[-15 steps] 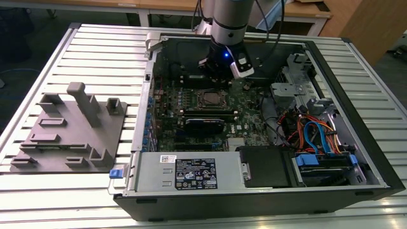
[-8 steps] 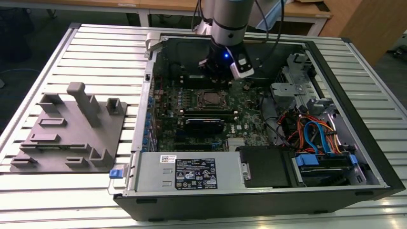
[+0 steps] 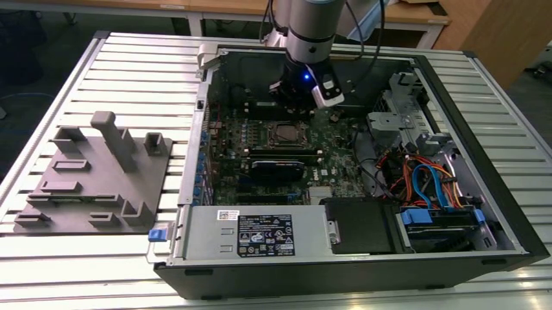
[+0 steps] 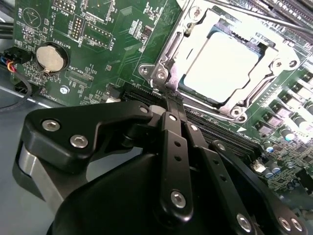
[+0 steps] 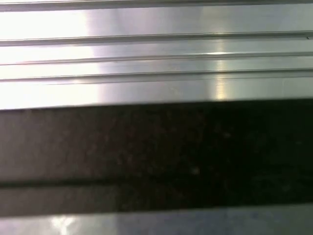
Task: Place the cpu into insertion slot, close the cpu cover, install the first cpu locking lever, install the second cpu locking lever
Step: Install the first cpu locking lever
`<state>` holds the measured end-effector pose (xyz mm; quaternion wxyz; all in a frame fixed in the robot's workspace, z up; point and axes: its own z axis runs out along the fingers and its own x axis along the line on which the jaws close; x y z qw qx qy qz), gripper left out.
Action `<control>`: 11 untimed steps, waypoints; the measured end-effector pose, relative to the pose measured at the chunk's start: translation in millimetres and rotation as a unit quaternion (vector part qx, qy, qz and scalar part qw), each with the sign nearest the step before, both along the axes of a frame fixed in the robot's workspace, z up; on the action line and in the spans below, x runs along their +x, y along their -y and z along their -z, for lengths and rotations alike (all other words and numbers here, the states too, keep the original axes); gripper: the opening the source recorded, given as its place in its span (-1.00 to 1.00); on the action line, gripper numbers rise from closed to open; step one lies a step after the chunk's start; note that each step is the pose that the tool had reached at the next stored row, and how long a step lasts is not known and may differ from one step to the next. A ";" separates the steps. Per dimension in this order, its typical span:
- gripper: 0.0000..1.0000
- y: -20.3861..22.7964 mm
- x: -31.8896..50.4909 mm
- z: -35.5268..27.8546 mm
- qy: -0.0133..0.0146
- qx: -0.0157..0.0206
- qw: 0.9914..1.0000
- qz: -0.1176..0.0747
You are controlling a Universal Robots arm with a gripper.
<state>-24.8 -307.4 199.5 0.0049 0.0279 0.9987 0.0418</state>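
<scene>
Lever-locking stage, by the look of it: black gripper (image 4: 168,98), fingers together and empty, poised at silver windowed cpu cover (image 4: 188,46) closed over silvery square cpu (image 4: 220,61), calling for fine lateral alignment.

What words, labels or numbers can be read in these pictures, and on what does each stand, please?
White label on the metal box: too small to read.
Small sticker on the same box: too small.
White lettering on the green circuit board near the coin battery: tiny, not legible.
Nothing quotable.
</scene>
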 end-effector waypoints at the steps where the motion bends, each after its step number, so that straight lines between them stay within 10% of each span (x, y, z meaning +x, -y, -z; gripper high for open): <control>1: -0.80 0.0 0.0 -1.0 0.000 0.000 1.000 0.000; 11: -0.80 0.0 0.0 3.3 0.000 -0.003 1.000 0.000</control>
